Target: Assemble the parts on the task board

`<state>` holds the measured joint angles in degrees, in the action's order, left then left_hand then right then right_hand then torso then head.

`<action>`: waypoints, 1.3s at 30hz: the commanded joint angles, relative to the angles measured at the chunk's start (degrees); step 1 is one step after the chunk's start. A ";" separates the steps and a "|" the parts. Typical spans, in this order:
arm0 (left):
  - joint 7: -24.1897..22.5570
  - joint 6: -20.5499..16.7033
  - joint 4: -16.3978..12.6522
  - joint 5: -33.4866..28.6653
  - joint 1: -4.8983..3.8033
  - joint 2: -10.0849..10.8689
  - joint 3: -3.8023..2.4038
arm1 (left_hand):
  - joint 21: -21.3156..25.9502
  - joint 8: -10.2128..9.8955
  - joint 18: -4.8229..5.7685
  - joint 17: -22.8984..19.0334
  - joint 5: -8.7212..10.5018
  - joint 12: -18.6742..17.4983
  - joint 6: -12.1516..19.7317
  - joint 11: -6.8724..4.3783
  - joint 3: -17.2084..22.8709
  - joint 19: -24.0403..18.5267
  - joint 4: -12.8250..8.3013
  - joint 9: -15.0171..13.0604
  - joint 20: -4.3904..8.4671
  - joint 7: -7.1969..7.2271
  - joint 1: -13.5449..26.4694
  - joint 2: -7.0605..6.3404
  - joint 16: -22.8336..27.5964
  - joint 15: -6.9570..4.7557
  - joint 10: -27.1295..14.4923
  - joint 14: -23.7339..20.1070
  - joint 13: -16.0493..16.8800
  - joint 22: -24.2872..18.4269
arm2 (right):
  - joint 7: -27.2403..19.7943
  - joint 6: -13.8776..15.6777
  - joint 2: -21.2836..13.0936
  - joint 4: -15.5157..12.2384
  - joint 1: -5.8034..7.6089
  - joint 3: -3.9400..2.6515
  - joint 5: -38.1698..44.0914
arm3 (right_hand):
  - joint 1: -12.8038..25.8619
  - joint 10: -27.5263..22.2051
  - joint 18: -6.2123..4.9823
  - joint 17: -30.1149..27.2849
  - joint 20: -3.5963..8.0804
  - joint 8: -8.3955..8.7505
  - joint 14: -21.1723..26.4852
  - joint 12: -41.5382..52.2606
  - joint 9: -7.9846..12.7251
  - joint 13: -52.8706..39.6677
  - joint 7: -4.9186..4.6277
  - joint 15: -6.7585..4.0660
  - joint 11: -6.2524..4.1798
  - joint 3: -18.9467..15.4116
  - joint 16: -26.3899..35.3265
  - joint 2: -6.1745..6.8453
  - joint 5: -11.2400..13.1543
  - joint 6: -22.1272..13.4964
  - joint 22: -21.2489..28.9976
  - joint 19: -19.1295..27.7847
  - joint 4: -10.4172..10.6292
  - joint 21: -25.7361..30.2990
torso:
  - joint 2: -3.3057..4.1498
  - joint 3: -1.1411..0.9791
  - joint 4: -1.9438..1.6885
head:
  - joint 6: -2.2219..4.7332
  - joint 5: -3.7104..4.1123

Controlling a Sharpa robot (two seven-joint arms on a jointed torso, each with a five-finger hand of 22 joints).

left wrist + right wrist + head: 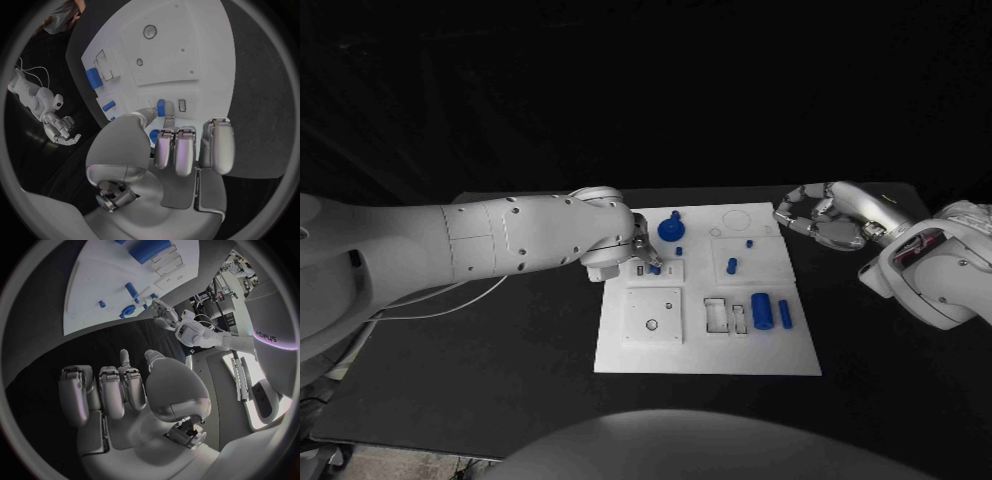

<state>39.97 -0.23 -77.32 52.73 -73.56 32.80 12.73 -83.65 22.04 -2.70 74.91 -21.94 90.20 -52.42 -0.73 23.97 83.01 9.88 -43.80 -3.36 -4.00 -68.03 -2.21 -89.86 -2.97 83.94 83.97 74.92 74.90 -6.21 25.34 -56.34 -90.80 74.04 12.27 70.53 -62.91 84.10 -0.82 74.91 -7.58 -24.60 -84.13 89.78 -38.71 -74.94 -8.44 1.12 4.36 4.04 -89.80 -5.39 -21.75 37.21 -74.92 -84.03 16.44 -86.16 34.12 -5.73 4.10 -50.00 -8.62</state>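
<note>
The white task board lies mid-table. My left hand reaches over its left part, and thumb and a finger pinch a small blue part just above the board. In the left wrist view that part is beside a small rectangular slot. A blue round knob, two small pegs, a thick cylinder and a slim bar are on the board. My right hand hovers at the board's far right corner, fingers curled in, holding nothing.
A square plate with a round hole and open rectangular slots sit on the board's near half. Black table surrounds the board. The right wrist view shows the board beyond my curled right hand.
</note>
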 commanded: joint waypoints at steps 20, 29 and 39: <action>1.90 2.01 0.55 -0.40 0.82 -0.78 0.04 | 0.75 -1.24 0.21 15.09 4.77 -0.20 -0.75 0.50 -1.66 -0.39 1.56 0.73 -0.25 0.21 1.82 -0.11 -0.14 0.08 6.06 6.03 15.08 8.83 | 0.18 -0.70 0.10 0.33 -0.66 -0.01 0.21 | -0.69 5.90 -0.59 15.09 -0.24 0.32 -5.87 0.22 0.13 -15.06 -0.34 0.41 0.42 -0.21 -0.20 0.01 -0.29 -0.23 -13.21 -1.84 -0.30 0.27 | 0.00 0.01 -0.01 | 0.00 -0.14; 1.61 1.88 0.94 -0.45 1.07 -1.27 0.03 | 0.90 -1.75 0.20 15.09 8.31 -0.20 -1.17 0.59 -3.79 -0.38 2.90 1.03 -0.32 0.14 2.79 0.26 -0.14 0.16 6.06 6.03 15.08 8.88 | 0.22 -0.79 0.10 0.42 -0.68 -0.01 0.21 | -0.85 5.90 -0.59 15.09 -0.25 0.30 -5.87 0.22 0.17 -15.06 -0.35 0.42 0.44 -0.20 -0.20 0.03 -0.34 -0.20 -13.21 -1.82 -0.34 0.28 | -0.01 0.00 -0.04 | 0.00 -0.22; 2.86 2.59 1.43 -0.44 1.15 -1.32 0.02 | 1.05 -2.36 0.19 15.09 10.52 -0.20 -1.11 0.74 -6.57 -0.34 4.49 1.28 -0.41 -0.07 3.93 0.50 -0.14 0.25 6.06 6.03 15.08 8.94 | 0.24 -0.91 0.14 0.49 -0.68 -0.01 0.21 | -0.91 5.90 -0.60 15.09 -0.26 0.30 -5.87 0.22 0.19 -15.06 -0.36 0.43 0.45 -0.20 -0.20 0.03 -0.35 -0.17 -13.20 -1.80 -0.34 0.31 | -0.03 0.00 -0.04 | 0.00 -0.30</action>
<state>39.94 0.58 -75.90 52.68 -72.68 31.61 12.64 -82.88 19.85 -2.70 74.94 -11.51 90.20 -53.55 -0.32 17.60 82.80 14.46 -42.68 -3.57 -3.48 -64.72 -1.59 -89.86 -2.96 83.94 83.96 74.92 74.90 -6.01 25.21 -56.24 -90.31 73.40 12.27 70.50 -63.44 84.10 -0.81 74.94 -7.58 -24.60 -84.13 89.78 -38.58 -74.92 -8.44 1.12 4.36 3.88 -89.80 -5.32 -21.74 37.21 -74.90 -84.03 16.28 -86.16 34.09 -5.74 4.05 -50.00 -8.90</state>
